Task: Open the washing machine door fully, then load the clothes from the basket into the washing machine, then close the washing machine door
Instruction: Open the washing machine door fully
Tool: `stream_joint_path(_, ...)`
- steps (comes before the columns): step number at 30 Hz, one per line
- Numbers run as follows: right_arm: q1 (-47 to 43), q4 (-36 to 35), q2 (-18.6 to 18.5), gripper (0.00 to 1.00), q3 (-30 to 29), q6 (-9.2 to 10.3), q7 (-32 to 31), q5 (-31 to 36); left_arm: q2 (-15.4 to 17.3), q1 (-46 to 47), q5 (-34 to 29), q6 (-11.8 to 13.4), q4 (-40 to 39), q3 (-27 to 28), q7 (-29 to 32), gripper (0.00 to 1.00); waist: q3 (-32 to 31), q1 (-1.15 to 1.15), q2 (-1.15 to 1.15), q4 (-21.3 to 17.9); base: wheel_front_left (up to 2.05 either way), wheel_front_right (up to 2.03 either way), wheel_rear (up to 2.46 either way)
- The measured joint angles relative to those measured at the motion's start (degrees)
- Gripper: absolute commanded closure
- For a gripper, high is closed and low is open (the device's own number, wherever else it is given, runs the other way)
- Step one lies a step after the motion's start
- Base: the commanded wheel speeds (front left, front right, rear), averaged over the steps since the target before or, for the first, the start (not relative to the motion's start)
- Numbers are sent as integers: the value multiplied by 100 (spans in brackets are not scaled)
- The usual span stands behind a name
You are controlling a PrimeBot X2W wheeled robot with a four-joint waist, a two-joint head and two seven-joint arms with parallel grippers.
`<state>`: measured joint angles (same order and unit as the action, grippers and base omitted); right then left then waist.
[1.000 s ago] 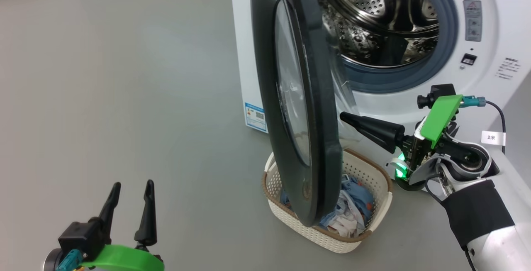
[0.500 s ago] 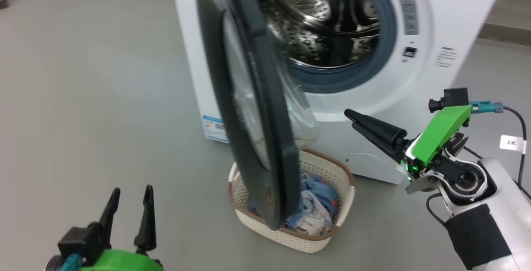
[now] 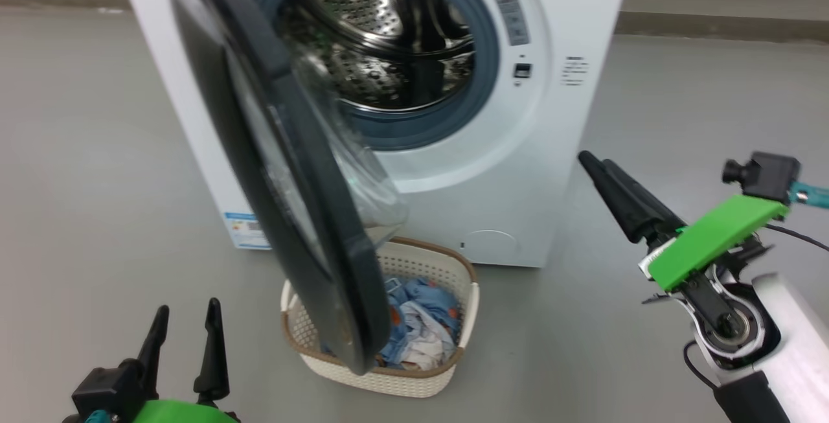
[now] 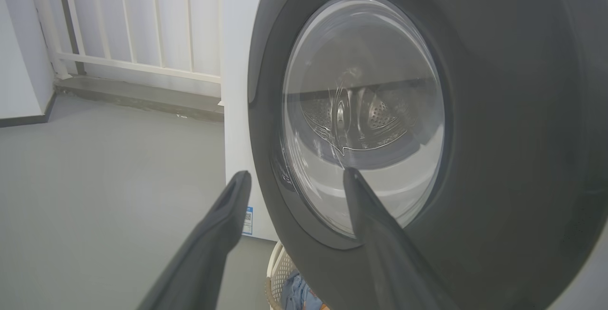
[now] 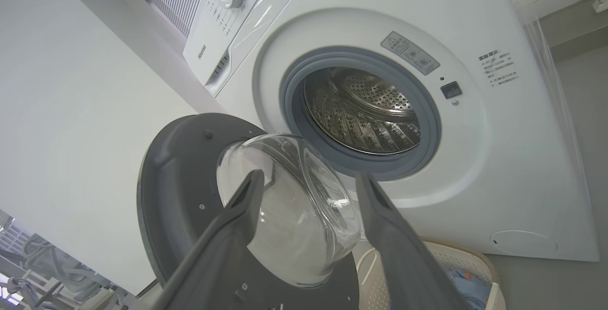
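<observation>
Washing machine door [image 3: 291, 216] hangs only half open above the basket [image 3: 414, 384]. Right pincer [image 3: 594, 159], closed near its edge before, is now spread and apart from it; left pincer [image 3: 186, 309] spread too. Opening seems unfinished.

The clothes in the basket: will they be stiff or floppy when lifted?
Probably floppy: the clothes lie crumpled in soft folds. Pieces may come up together, since blue and white ones lie heaped in the basket.

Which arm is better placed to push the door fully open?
Probably the right. The right gripper, open, faces the inner side of the door, so a push would swing it wider. The left gripper faces the outer side; pushing there would close it.
</observation>
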<state>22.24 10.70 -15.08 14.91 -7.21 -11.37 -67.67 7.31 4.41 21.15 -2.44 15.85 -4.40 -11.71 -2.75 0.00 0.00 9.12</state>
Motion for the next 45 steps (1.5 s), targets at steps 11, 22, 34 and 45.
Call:
stream_joint_path(11, -775, 113, -328, 0, -13, 0, 1803, 1628, 25, -10, 56, 75, -33, 99, -99, 0, -39, 0, 0, -549, 0, 0, 0)
stream_joint_path(22, -1404, 590, -305, 0, -163, -1, 2415, 3029, 27, -135, 98, 100, -67, 88, -142, 0, -79, 0, 0, -728, 0, 0, 0)
stream_joint_path(34, -1483, 864, -115, 0, -219, -1, 2531, 3587, 57, -135, 98, 125, -81, 42, -149, 0, -74, 0, 0, -777, 0, 0, 0)
stream_joint_path(45, -1484, 1036, -69, 0, -244, -1, 2559, 3652, 57, -134, 98, 149, -80, -66, -151, 0, -112, 0, 0, -758, 0, 0, 0)
